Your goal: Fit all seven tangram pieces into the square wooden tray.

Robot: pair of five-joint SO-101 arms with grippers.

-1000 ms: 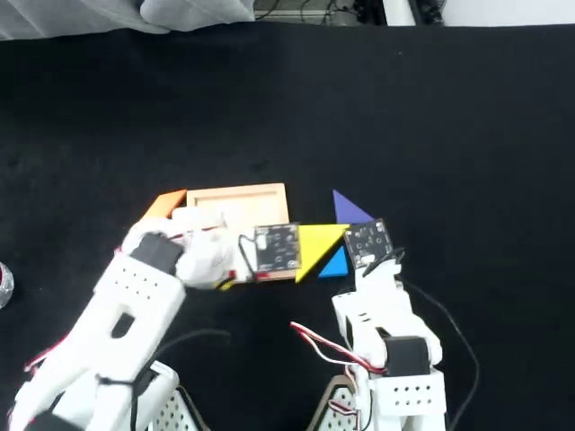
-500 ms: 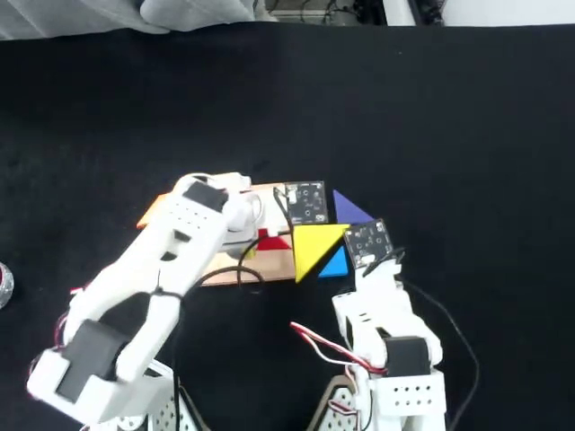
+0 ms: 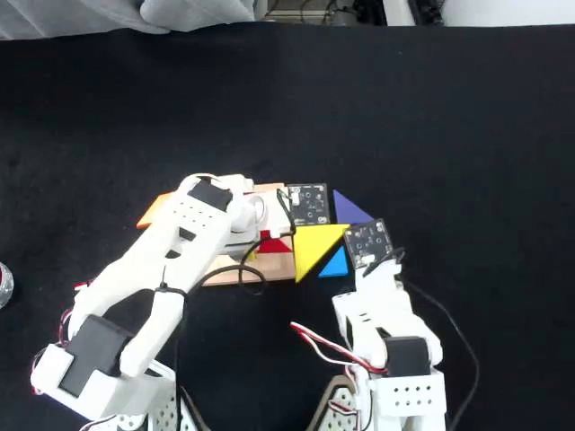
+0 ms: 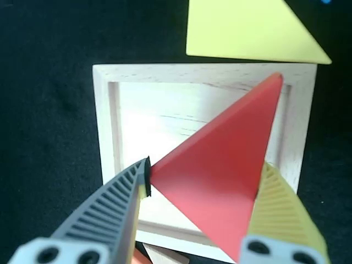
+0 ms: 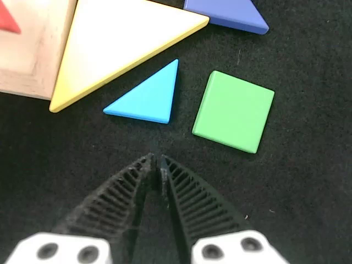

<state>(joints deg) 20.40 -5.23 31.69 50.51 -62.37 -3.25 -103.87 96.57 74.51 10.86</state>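
My left gripper (image 4: 203,181) is shut on a large red triangle (image 4: 220,170) and holds it tilted over the square wooden tray (image 4: 104,126), one corner reaching the tray's right rim. In the high view the red triangle (image 3: 274,241) peeks out under the left arm (image 3: 202,224). A big yellow triangle (image 5: 115,38) lies against the tray's right side. Beyond it rest a light blue triangle (image 5: 148,96), a green square (image 5: 234,110) and a purple piece (image 5: 228,14). My right gripper (image 5: 157,162) is shut on nothing, just short of the blue triangle.
An orange piece (image 3: 154,211) lies at the tray's left edge. The black cloth (image 3: 431,117) stretches bare to the back and right. A grey cloth bundle (image 3: 189,11) sits at the table's far edge.
The left arm swung from the tray's near-left side out over the tray with the red triangle, then barely moved. The right arm stayed still.
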